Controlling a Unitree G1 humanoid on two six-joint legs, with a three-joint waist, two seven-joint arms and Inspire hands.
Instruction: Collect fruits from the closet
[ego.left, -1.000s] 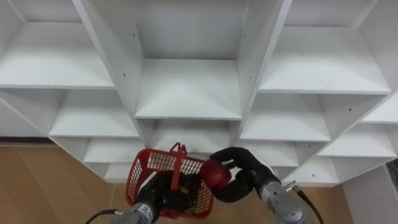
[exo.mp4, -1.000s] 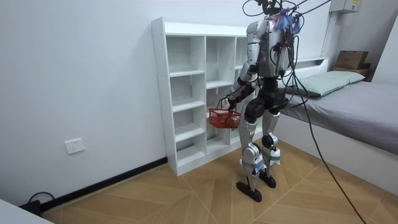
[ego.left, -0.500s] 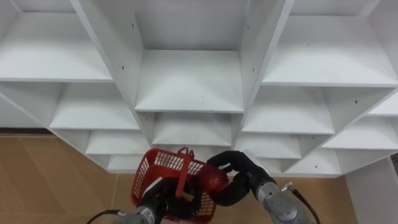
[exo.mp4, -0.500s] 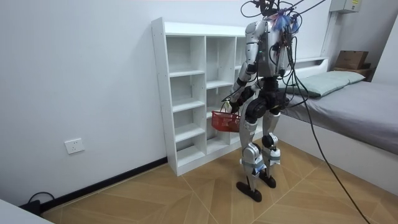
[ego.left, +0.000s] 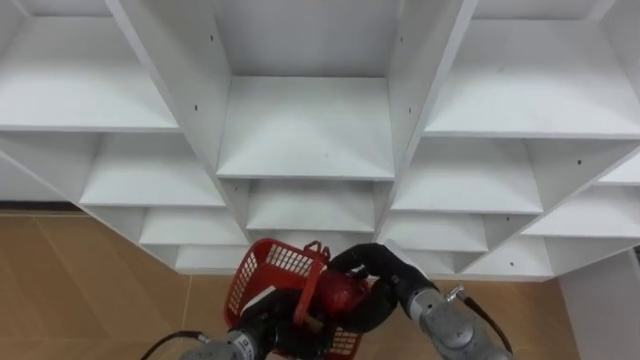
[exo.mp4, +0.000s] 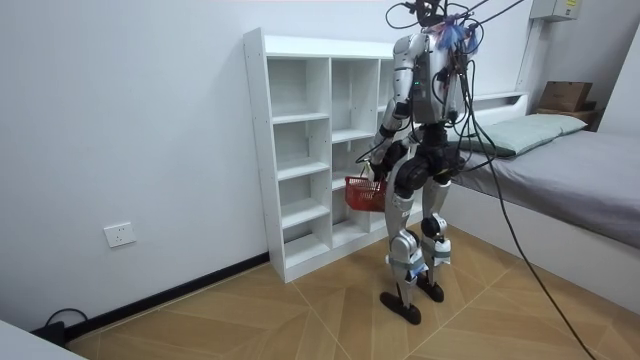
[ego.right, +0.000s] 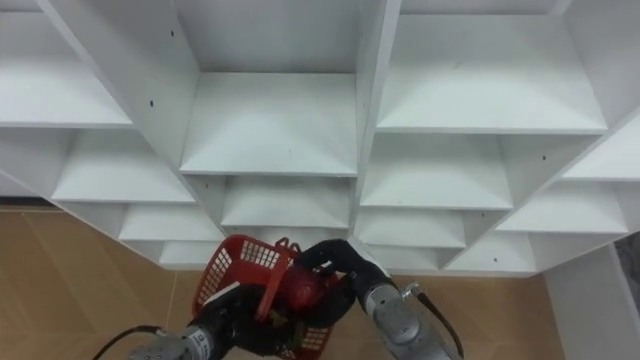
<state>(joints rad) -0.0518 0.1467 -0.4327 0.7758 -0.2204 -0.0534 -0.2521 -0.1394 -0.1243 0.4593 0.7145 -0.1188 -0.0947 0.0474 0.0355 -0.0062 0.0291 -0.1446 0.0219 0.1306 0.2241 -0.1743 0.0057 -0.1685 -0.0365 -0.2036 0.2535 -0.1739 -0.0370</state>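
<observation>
Right hand (ego.left: 385, 275) curls round the red fruit (ego.left: 340, 293) — over the basket (ego.left: 272, 268), which the left hand (ego.left: 268, 320) grips.

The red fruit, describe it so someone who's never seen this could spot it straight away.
Start at the white shelf unit the robot faces; low in front of it the left hand holds a red basket. At the basket's right side, the right hand curls round the red fruit: round, solid, dark red, unlike the basket's open mesh.
</observation>
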